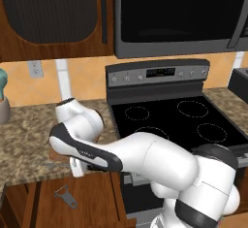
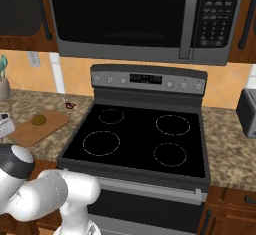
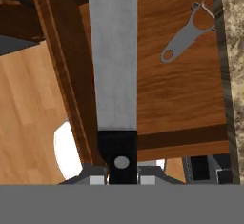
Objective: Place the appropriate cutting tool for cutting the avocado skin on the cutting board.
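Observation:
In the hand view the knife's black handle (image 3: pixel 117 147) sits between the fingertips of my gripper (image 3: pixel 117 178), which is shut on it. Its silver-grey blade (image 3: pixel 113 51) runs straight away from the hand. In the left base view the gripper (image 1: pixel 77 167) hangs at the counter's front edge, left of the stove, with the thin blade (image 1: pixel 54 164) pointing left. The wooden cutting board (image 2: pixel 30 131) lies on the counter left of the stove, and the olive-brown avocado (image 2: pixel 38 120) rests on it. My hand (image 2: pixel 4 125) is at the board's left side.
A grey Y-shaped peeler (image 3: pixel 186 33) (image 1: pixel 66 196) lies on a wooden surface below the counter edge. Red-handled scissors (image 2: pixel 69 105) lie by the back wall. The black stove (image 2: pixel 140 139) is right of the board, and a toaster (image 2: pixel 247 112) stands at the far right.

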You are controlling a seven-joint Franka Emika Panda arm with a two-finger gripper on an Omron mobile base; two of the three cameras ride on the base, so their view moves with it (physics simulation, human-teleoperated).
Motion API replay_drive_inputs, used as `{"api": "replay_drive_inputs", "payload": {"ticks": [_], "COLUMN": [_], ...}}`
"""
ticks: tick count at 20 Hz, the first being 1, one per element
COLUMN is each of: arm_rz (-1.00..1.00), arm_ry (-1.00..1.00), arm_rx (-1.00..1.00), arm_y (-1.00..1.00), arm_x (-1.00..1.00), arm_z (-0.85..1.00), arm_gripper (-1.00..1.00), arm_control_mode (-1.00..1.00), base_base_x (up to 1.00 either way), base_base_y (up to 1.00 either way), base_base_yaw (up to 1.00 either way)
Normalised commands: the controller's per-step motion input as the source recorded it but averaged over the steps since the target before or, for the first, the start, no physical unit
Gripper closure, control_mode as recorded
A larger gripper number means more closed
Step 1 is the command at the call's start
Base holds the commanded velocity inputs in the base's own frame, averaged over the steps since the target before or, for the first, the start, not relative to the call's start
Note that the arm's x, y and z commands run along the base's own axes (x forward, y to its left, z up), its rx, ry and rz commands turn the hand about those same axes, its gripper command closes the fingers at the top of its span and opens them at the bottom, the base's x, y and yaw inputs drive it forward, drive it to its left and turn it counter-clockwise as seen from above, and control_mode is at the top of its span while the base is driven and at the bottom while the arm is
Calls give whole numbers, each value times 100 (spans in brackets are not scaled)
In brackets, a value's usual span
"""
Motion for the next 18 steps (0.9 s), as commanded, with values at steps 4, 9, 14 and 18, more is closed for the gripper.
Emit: {"api": "replay_drive_inputs", "payload": {"ticks": [4, 9, 14, 18], "arm_rz": [0, 0, 0, 0], "arm_ry": [-9, -1, 0, 1], "arm_rx": [1, 0, 0, 0], "arm_y": [0, 4, 2, 25], "arm_x": [83, 87, 82, 51], "arm_z": [0, -4, -21, -38], "arm_gripper": [100, 100, 100, 100], "arm_control_mode": [-100, -100, -100, -100], "base_base_x": [0, 0, 0, 0], "base_base_y": [0, 0, 0, 0], "base_base_yaw": [0, 0, 0, 0]}}
